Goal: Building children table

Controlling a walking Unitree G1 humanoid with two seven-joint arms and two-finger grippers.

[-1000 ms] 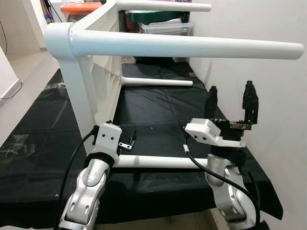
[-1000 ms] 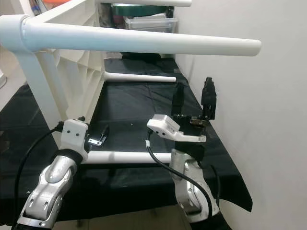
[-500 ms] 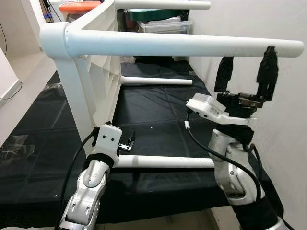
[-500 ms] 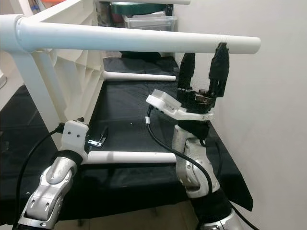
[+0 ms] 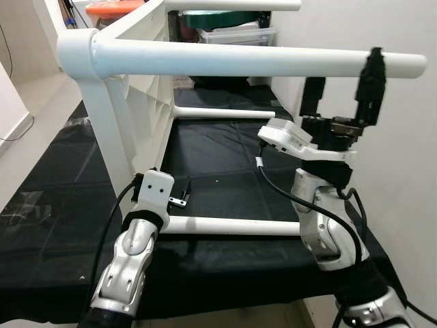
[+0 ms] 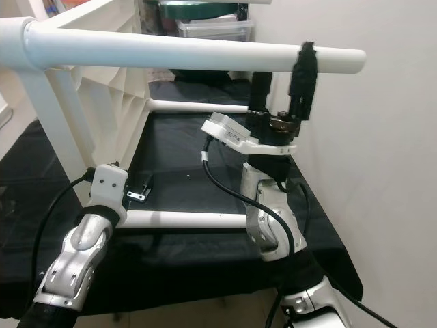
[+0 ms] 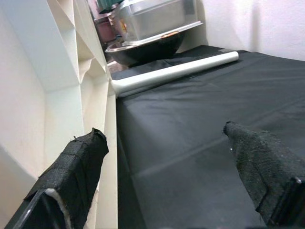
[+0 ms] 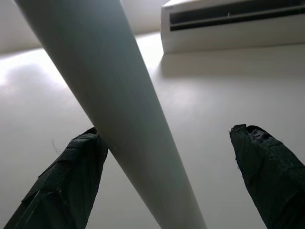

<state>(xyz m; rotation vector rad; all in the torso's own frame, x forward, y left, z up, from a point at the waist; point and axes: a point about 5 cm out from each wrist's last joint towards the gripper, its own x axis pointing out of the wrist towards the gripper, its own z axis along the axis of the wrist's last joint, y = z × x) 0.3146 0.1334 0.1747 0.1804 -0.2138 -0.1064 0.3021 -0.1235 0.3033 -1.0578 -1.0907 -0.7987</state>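
Left eye view, from left to right: the left gripper [image 5: 183, 199] hangs low beside the white table frame [image 5: 140, 89], which lies on its side on black cloth [image 5: 225, 171]; its fingers are spread and hold nothing. Further right, the right gripper [image 5: 343, 87] reaches up, wide open, straddling the near top leg [image 5: 259, 63] close to its free end without clamping it. A grip that far out could, I reckon, lever the leg and tip the frame. Right wrist view adds an air conditioner [image 8: 233, 21] overhead; left wrist view adds a clear plastic box and a black bowl behind a lower leg [image 7: 176, 72].

White kids' table [image 5: 136, 82] on side, legs horiz., apparently.
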